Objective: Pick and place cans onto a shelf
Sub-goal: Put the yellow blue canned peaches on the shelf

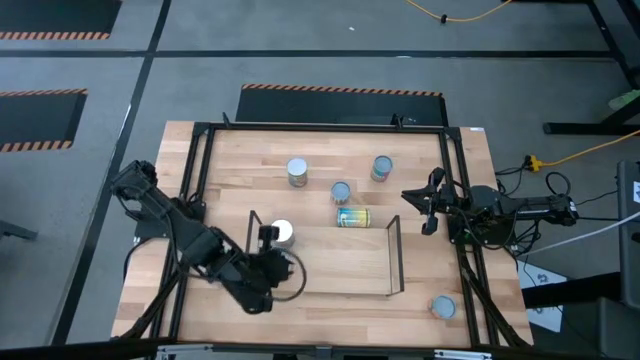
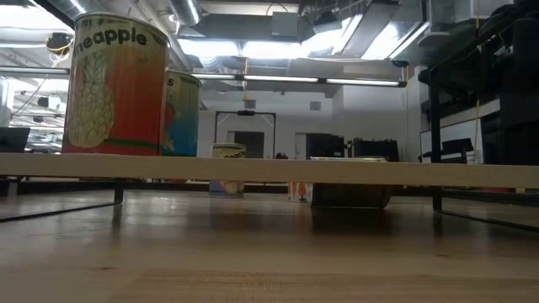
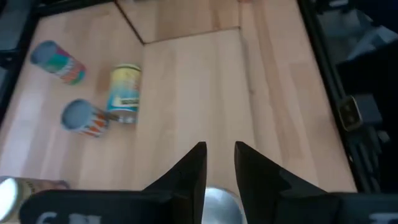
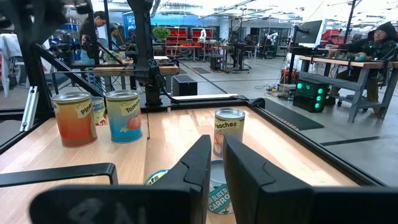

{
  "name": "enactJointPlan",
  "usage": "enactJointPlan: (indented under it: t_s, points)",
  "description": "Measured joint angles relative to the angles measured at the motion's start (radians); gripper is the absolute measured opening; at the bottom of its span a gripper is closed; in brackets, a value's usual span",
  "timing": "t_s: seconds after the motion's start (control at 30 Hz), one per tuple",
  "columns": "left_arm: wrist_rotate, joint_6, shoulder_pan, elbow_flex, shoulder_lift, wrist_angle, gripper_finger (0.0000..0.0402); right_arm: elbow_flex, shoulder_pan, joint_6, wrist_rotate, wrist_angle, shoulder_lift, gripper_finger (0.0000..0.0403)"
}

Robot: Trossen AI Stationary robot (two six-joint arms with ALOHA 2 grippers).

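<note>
Bench [image 1: 330, 150]: light wood w/ black frame round it, both arms on it. Shelf [image 1: 330, 262] sits mid-bench toward the front edge, a pale board w/ thin black wire ends.

L arm reaches in from the left edge. L hand [image 1: 268, 240] is over the shelf's left end, right at a white-topped can [image 1: 282, 233] standing there. In the L wrist view a silvery can top shows low betw. its two dark fingers [image 3: 189, 171]. Can't tell whether that hand is gripping the can or just over it.

R arm waits at the right edge of the bench. R hand [image 1: 428, 212] is just beyond the shelf's right wire end, narrow, nearly closed, nothing in it.

Cans off the shelf, on bare bench behind it:
- one upright w/ pale top [image 1: 297, 172], back-left
- one upright [image 1: 381, 168], back-right, well apart from the first
- one upright w/ blue-grey top [image 1: 341, 192], betw. those two and nearer the shelf
- one lying on its side, teal-yellow label [image 1: 352, 217], just beside the shelf's back edge, right below the prev. one
- one upright [image 1: 443, 307], alone at the front-right corner, outside the shelf's right end

Low view: pineapple-label can [image 2: 114, 84] stands on the shelf board. A 2nd can [image 2: 184, 114] shows just behind it; can't tell if that one's on the shelf.
</note>
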Motion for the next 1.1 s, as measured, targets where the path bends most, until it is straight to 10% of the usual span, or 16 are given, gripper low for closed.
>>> enactJointPlan:
  t_s: [0.67, 1.1]
  points:
    - [0.015, 0.053, 0.542, 0.075, 0.0, -0.016, 0.0073, 0.0, 0.0, 0.0, 0.0, 0.0, 0.0, 0.0048]
    - [0.22, -0.004, 0.864, -0.004, 0.0, -0.003, 0.0073, 0.0, 0.0, 0.0, 0.0, 0.0, 0.0, 0.0048]
